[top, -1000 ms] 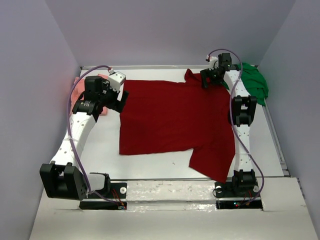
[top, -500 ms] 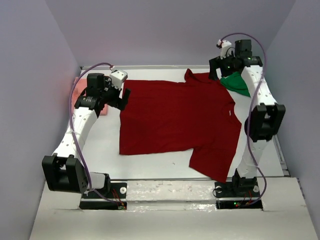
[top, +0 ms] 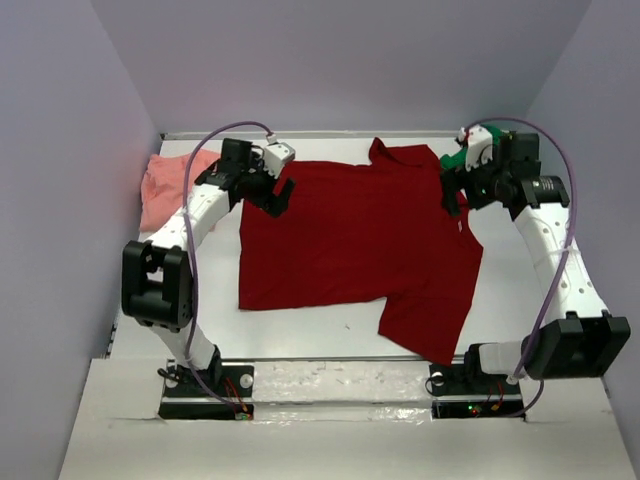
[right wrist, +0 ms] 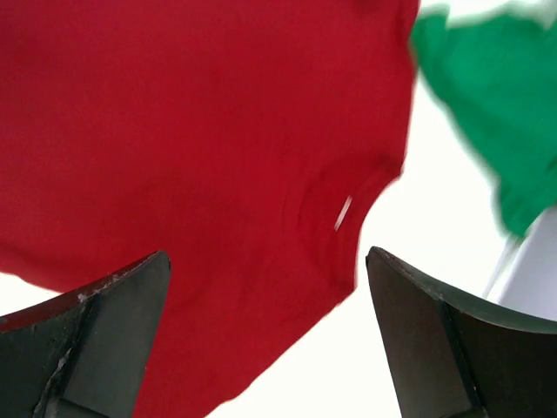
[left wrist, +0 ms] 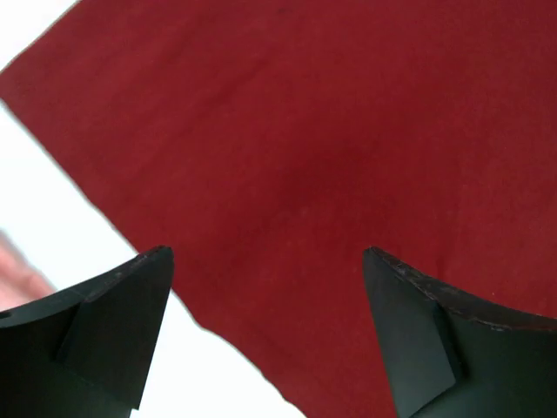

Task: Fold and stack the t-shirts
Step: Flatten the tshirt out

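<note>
Dark red t-shirt point(top: 350, 240) lies spread flat on the worktop point(top: 200, 300), neck rightward. Left gripper point(top: 279, 197) hovers near its far-left corner, right gripper point(top: 449, 192) by the neck. Both are wide open and empty. Pinch one edge each and lift evenly.

The left arm point(top: 197, 212) and right arm point(top: 556, 252) are white tubular links joined by boxy black joint housings. A thin lilac cable point(top: 235, 127) loops along each. Fingers point(left wrist: 113, 322) are matte black wedges with scuffed edges.
</note>
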Controlling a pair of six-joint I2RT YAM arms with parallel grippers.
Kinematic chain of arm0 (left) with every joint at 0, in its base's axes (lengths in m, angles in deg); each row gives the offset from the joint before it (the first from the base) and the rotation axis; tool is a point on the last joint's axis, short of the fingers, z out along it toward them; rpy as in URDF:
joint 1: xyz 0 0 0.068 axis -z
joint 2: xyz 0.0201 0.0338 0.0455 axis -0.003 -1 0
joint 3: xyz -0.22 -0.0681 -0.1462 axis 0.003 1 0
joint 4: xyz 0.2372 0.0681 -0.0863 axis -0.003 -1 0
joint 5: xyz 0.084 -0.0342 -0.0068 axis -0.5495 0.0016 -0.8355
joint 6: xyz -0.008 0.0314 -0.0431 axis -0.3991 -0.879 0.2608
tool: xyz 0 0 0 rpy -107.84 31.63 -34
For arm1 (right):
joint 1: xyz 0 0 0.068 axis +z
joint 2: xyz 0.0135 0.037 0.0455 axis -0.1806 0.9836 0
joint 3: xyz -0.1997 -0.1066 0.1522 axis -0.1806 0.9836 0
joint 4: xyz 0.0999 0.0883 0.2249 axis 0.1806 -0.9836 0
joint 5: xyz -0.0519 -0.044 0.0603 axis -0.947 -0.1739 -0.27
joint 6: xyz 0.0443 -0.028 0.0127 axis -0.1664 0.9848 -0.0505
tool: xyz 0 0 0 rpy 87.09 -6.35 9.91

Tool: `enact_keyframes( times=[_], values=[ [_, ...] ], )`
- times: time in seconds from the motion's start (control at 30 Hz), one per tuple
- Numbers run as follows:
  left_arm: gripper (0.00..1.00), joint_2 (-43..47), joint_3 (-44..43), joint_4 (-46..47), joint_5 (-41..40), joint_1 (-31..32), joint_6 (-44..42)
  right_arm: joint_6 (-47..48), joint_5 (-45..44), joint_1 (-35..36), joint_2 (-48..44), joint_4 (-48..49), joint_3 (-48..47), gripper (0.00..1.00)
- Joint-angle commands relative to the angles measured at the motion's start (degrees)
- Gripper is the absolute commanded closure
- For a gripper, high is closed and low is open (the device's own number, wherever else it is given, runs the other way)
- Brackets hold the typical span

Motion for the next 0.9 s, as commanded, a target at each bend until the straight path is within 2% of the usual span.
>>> enact_keyframes(
  times=[0.0,0.07,0.17,0.27,0.47,0.87],
  values=[
    [0.01,-4.07,-8.39,2.11,0.24,3.78,-2.97,-2.06,-7.14,-0.45,-7.93,0.79,11.79,0.0],
    [0.01,-7.76,-12.85,1.76,0.94,6.16,-3.33,-4.0,-8.73,-0.45,-10.57,1.4,15.92,0.0],
    [0.01,-12.16,-18.05,1.93,1.56,9.5,-3.59,-4.27,-7.5,-4.99,-17.5,3.16,24.18,0.0],
    [0.01,-16.19,-21.4,2.11,1.12,12.65,-4.38,-3.92,-9.78,-6.07,-19.71,3.08,26.4,0.0],
    [0.01,-22.62,-27.65,-0.08,1.47,16.27,-7.1,-4.18,-11.99,-8.7,-19.99,1.24,24.74,0.0],
    [0.01,-28.43,-26.95,-1.14,0.07,19.52,-10.89,-4.71,-10.67,-10.99,-19.11,1.67,24.47,0.0]
  ],
)
